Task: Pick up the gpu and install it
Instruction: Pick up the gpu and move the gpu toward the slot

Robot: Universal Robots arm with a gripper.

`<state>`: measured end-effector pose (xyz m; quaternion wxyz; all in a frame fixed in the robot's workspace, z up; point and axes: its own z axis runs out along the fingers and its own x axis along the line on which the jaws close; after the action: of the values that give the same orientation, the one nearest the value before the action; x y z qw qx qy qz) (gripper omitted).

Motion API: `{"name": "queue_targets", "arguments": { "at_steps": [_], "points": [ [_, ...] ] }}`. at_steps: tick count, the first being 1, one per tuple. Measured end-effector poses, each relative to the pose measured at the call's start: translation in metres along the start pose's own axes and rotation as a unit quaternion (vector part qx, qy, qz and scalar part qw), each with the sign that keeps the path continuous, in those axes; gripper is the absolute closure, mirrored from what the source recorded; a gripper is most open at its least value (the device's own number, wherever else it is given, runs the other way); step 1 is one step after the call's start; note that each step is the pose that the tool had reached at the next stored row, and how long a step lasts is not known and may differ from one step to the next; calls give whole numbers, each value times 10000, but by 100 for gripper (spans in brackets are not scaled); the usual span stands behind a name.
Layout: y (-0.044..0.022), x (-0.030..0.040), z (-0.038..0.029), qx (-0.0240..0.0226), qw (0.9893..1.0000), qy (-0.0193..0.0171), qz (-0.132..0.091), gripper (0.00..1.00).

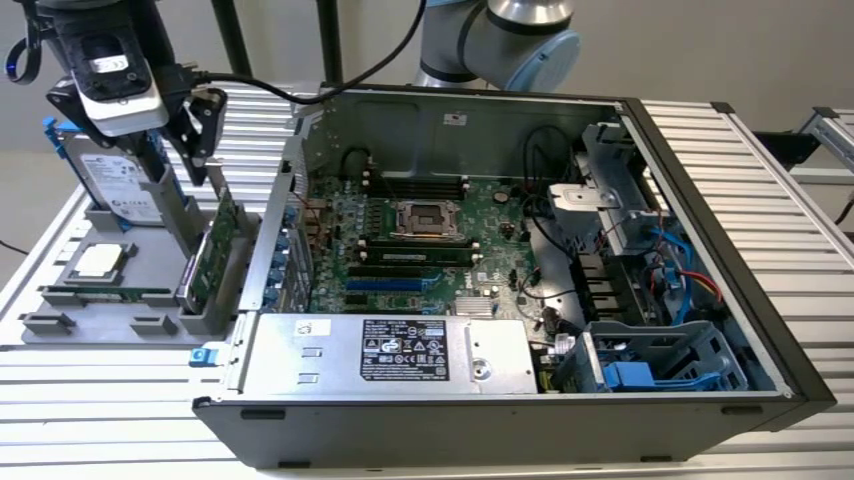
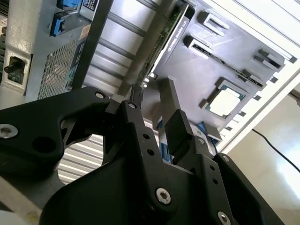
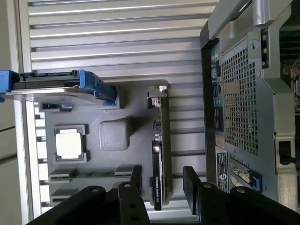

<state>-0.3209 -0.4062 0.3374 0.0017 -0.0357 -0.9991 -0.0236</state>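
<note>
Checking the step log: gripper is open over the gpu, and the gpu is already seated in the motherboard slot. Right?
Not seated. The first wrist view shows the gpu standing on edge in the grey tray, outside the computer case. The rest holds: the gripper is open over the gpu.

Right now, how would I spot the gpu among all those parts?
Beside the open computer case, on the exterior view's left, sits a grey tray. The gpu stands on edge in its slot nearest the case: green board, black cover, unlike the blue-railed hard drive and thin memory stick.
</note>
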Motion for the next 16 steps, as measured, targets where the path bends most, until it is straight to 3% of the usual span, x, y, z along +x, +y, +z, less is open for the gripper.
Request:
{"name": "queue_targets", "arguments": {
  "at_steps": [16],
  "points": [
    [-66,-5,77,5,10000,74,3,0]
  ]
}}
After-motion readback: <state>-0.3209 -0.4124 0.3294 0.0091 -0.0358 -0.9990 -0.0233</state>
